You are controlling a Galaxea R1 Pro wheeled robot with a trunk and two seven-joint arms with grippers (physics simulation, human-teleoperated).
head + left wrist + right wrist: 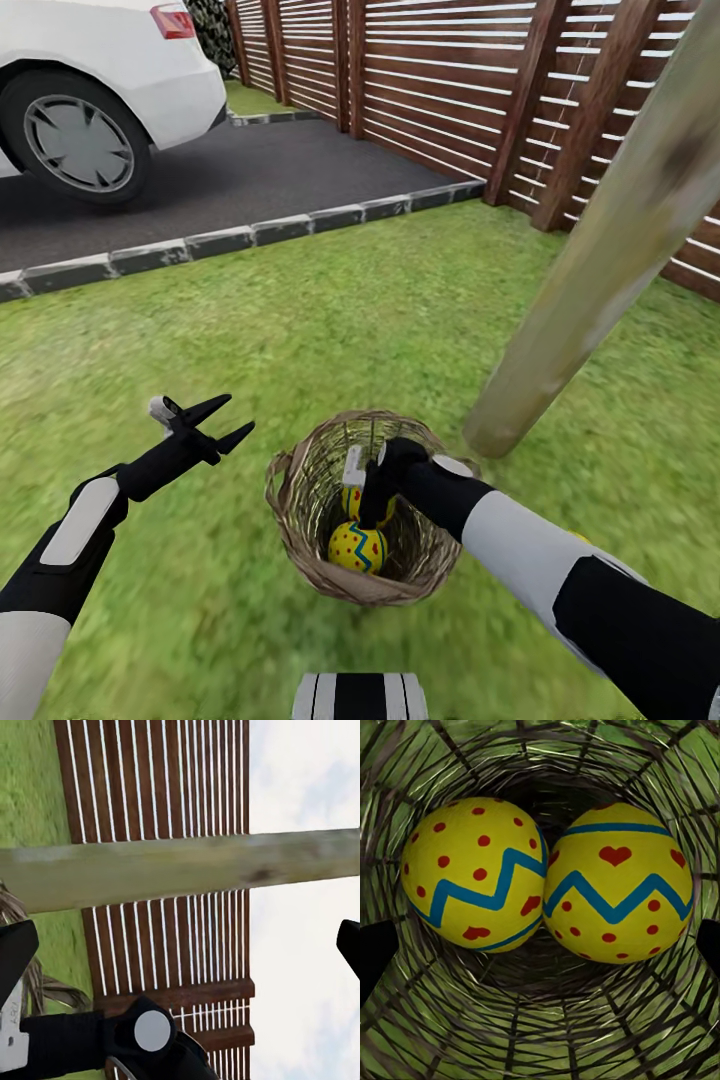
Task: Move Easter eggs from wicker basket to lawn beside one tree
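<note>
Now my right gripper (pixel 372 500) hangs inside the brown woven-twig wicker basket (pixel 300 520) on the mottled green lawn (pixel 380 300), fingers spread, pinching nothing. Two yellow Easter eggs with blue zigzag bands and red dots (pixel 472 874) (pixel 619 892) lie touching on the basket floor. I judge them light, rigid, smooth-shelled and slippery, so I would close across the widest middle of one, pads on opposite flanks, gently. Both seem to lie on their sides, though which end is the narrow one I cannot tell. My left gripper (pixel 215 425) hovers open over the grass beside the basket's rim. A pale, leaning bare tree trunk (pixel 600 250) stands just beside the basket.
</note>
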